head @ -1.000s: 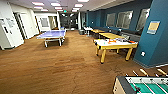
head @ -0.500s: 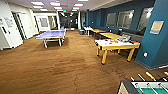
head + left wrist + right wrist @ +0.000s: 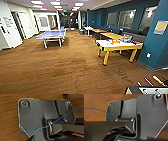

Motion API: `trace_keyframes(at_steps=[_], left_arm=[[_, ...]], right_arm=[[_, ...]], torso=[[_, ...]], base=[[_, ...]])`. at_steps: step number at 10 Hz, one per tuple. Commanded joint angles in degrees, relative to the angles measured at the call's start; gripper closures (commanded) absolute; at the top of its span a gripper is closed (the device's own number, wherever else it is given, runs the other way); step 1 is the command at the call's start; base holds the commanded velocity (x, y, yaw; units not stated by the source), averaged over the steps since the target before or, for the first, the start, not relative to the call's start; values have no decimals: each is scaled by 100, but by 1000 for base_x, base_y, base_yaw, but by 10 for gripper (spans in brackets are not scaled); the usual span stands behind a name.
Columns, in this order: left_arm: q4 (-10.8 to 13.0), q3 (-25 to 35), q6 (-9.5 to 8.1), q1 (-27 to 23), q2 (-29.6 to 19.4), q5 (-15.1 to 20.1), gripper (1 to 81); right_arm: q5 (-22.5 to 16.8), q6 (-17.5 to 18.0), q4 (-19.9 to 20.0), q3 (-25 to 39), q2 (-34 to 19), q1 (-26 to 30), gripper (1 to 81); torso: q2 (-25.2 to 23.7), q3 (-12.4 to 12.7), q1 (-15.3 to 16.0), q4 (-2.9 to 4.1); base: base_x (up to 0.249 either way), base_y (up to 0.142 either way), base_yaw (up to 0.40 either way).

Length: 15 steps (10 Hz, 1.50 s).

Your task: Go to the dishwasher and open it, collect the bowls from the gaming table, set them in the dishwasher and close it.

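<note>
Facing the gaming table [image 3: 119, 45], ahead and to the right across wood floor [image 3: 62, 70], long axis running rightward; finger state: cannot tell.

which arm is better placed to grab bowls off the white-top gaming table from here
Right, tentatively. The gaming table stands ahead on the right of the head view, across open wood floor, so the right arm is on its side. Neither arm is near it yet.

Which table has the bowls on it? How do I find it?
Find the big blue wall on the right. The gaming table stands just in front of it, with small colourful things on top. Unlike the blue ping-pong table and plain yellow tables, it has a white top and yellow legs.
</note>
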Motion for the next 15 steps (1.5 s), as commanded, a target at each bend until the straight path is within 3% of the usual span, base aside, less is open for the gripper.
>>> trace_keyframes(at_steps=[1, 7, 15], left_arm=[[-54, 21, 7, -209, -47, 315, 10], [-54, 21, 7, -200, -47, 324, 10], [-46, 21, 7, -200, -29, 324, 10]], right_arm=[[-235, -8, -92, 59, -15, 196, 10], [-243, -17, -92, 59, -15, 187, 10], [-234, -9, -65, 68, -15, 195, 10]], torso=[[0, 0, 0, 0], [0, 0, 0, 0], [0, 0, -2, 0]], base=[[156, 64, 0], [156, 64, 0], [174, 0, 0]])
